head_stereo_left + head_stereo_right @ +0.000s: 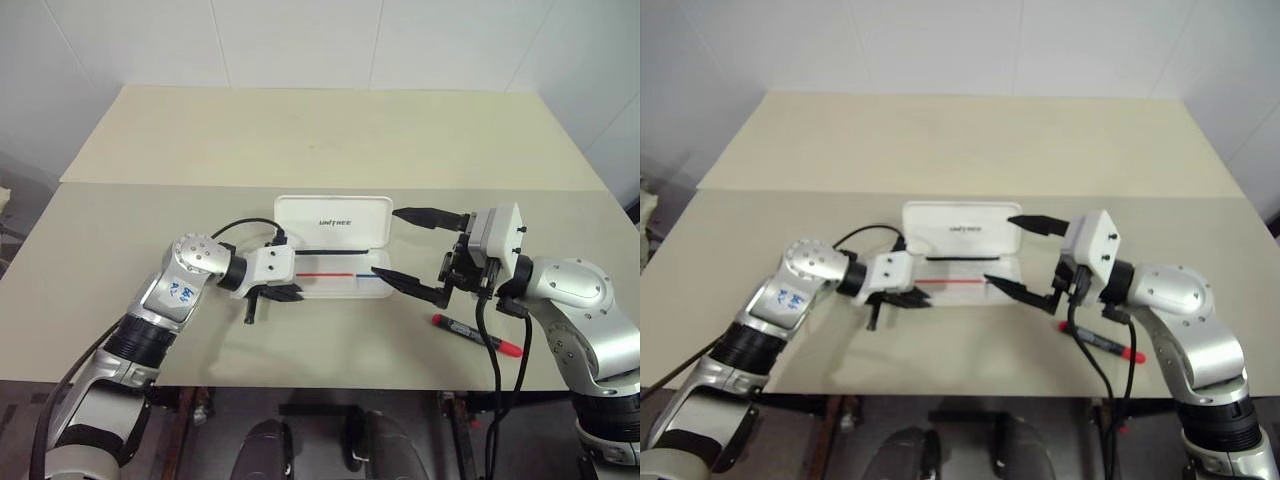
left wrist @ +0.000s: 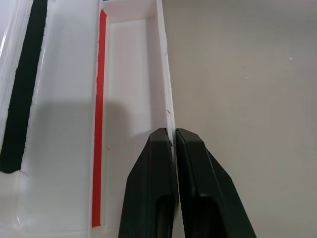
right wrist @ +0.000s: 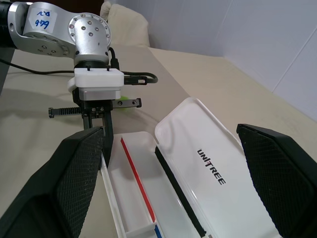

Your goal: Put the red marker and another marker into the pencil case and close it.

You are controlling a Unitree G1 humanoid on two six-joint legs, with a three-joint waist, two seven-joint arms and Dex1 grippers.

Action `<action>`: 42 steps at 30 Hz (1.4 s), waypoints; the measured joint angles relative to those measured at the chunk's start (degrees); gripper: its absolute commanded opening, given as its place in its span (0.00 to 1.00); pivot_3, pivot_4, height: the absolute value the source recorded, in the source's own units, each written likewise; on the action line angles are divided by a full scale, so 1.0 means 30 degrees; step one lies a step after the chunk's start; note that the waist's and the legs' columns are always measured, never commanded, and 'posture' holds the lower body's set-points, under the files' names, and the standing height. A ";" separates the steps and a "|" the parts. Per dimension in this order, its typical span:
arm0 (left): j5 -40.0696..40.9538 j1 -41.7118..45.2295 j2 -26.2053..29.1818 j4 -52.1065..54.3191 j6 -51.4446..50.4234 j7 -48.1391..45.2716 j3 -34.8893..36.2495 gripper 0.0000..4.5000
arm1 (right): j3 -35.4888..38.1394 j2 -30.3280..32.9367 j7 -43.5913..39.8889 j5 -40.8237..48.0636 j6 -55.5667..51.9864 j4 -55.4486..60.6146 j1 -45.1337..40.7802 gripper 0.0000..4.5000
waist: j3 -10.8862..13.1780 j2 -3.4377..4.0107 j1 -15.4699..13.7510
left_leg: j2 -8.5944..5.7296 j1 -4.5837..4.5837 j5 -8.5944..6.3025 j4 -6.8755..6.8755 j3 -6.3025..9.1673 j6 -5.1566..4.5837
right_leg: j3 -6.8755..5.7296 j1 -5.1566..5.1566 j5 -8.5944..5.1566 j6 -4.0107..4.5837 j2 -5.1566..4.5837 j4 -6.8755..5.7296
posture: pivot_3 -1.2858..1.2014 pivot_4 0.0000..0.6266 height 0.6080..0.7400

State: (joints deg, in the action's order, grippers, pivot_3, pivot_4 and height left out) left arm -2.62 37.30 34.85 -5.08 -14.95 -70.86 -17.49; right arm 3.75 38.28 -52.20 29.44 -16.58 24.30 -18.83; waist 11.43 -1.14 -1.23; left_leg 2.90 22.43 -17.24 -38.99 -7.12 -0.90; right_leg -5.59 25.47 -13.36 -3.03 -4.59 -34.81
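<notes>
**Pencil case open, left gripper clamped on tray wall**

The pencil case (image 1: 334,225) lies open at mid-table, lid back, tray toward the robot. The left gripper (image 2: 174,140) pinches the tray's near wall at its left end, its 2 fingers nearly together. The right gripper (image 1: 415,252) spans the case's right end, fingers wide, holding nothing. The red marker (image 1: 478,335) lies on the table (image 1: 330,130) beneath the right arm, partly crossed by a cable. A green speck behind the left gripper (image 3: 125,98) is possibly the highlighter. The far tabletop is bare.

Silver arms are showing rounded, screw-studded joints, white wrist blocks, black cables; a blue-scribbled sticker is sitting on the left forearm; each gripper is wearing black textured fingers.
</notes>
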 measured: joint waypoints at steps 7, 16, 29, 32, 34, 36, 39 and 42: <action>0.0009 -0.0491 0.0020 0.1551 -0.1930 0.0121 -0.0147 0.01 | 0.0010 0.0070 -0.0040 0.0140 -0.0266 0.0078 0.0506 1.00 | 0.0000 0.0000 -0.0012 | -0.0004 0.0002 -0.0002 0.0001 -0.0001 -0.0003 | 0.0004 0.0000 -0.0001 0.0000 0.0000 0.0004 | 0.52 0.24 1.00; 0.0740 -0.0738 -0.0038 0.2662 -0.4181 0.0083 -0.0539 0.63 | 0.0010 0.0086 -0.0314 0.0264 -0.0290 -0.0009 0.0236 1.00 | 0.0000 0.0000 -0.0036 | -0.0010 -0.0001 0.0005 -0.0009 0.0004 -0.0004 | 0.0021 0.0000 0.0001 -0.0003 -0.0003 -0.0012 | 0.52 0.24 1.00; 0.1711 -0.0649 -0.0198 0.2588 -0.4562 0.0447 -0.0491 1.00 | -0.0231 0.0061 -0.0683 0.0054 -0.0247 -0.0788 -0.0339 1.00 | 0.0000 0.0000 0.0015 | -0.0005 -0.0004 0.0018 -0.0010 0.0012 0.0010 | 0.0025 0.0005 -0.0003 0.0005 0.0003 -0.0040 | 0.52 0.24 1.00; 0.2194 -0.0634 -0.0239 0.2280 -0.4329 0.0428 -0.0311 1.00 | -0.0288 0.0010 -0.0716 0.0045 -0.0229 -0.0866 -0.0396 1.00 | 0.0001 0.0000 0.0004 | -0.0006 -0.0004 0.0018 -0.0010 0.0012 0.0011 | 0.0024 0.0005 -0.0004 0.0007 0.0002 -0.0042 | 0.52 0.24 1.00; 0.2621 -0.0635 -0.0263 0.2271 -0.4146 0.0330 -0.0102 1.00 | -0.0297 -0.0016 -0.0727 0.0041 -0.0229 -0.0988 -0.0396 1.00 | 0.0001 0.0000 0.0003 | -0.0008 -0.0003 0.0018 -0.0010 0.0012 0.0010 | 0.0026 0.0005 -0.0004 0.0007 -0.0001 -0.0040 | 0.52 0.24 1.00; 0.3115 -0.0640 -0.0263 0.2272 -0.4103 0.0240 0.0282 1.00 | -0.0297 -0.0017 -0.0755 0.0046 -0.0230 -0.1119 -0.0387 1.00 | 0.0001 -0.0001 0.0002 | -0.0008 -0.0002 0.0018 -0.0010 0.0012 0.0010 | 0.0024 0.0005 -0.0003 0.0006 -0.0001 -0.0040 | 0.52 0.24 1.00; 0.3959 -0.0701 -0.0248 0.2286 -0.3888 0.0213 0.1087 1.00 | -0.0291 -0.0013 -0.0868 0.0088 -0.0258 -0.1240 -0.0236 1.00 | 0.0001 0.0000 0.0013 | -0.0004 -0.0004 0.0018 -0.0010 0.0013 0.0010 | 0.0023 0.0005 -0.0004 0.0007 0.0000 -0.0045 | 0.52 0.24 1.00; 0.5092 -0.1064 0.0089 0.2357 -0.4027 -0.0080 0.2037 1.00 | -0.0188 0.0040 -0.0983 0.0174 -0.0313 -0.1335 0.0144 1.00 | 0.0001 0.0001 0.0041 | -0.0004 -0.0007 0.0018 -0.0010 0.0010 0.0011 | 0.0024 0.0005 -0.0004 0.0007 0.0000 -0.0049 | 0.52 0.24 1.00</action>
State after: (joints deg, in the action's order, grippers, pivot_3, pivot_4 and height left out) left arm 12.65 34.11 35.11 1.99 -27.03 -71.10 -11.38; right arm 3.18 38.40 -55.15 29.97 -17.51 20.30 -18.40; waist 11.43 -1.14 -1.10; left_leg 2.89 22.41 -17.19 -39.02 -7.09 -0.87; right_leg -5.51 25.49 -13.37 -3.01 -4.59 -34.96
